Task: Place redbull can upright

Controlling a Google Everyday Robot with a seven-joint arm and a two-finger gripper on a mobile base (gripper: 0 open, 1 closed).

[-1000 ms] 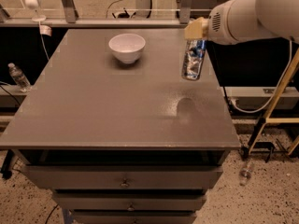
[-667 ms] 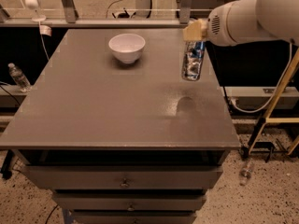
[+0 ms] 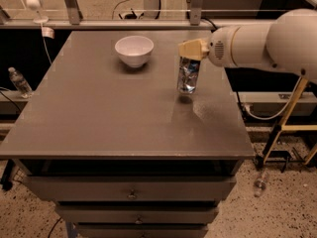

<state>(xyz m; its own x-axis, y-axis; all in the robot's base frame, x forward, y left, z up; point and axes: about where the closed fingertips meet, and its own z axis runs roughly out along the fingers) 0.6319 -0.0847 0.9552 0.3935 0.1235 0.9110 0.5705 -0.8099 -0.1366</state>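
Observation:
The redbull can (image 3: 188, 77) is blue and silver and stands upright in the air, right of the table's middle. Its bottom is just above the grey tabletop (image 3: 109, 113), with a small shadow under it. My gripper (image 3: 190, 54) comes in from the right on the white arm (image 3: 257, 43) and is shut on the can's upper end, holding it from the side. The can's top is hidden by the gripper.
A white bowl (image 3: 133, 50) sits at the back of the table, left of the can. The table's right edge is close to the can. A plastic bottle (image 3: 19, 82) stands off the table at the left, another bottle (image 3: 260, 182) lies on the floor at the right.
The gripper has moved left and down with the can, from near the table's right edge toward the middle and closer to the tabletop.

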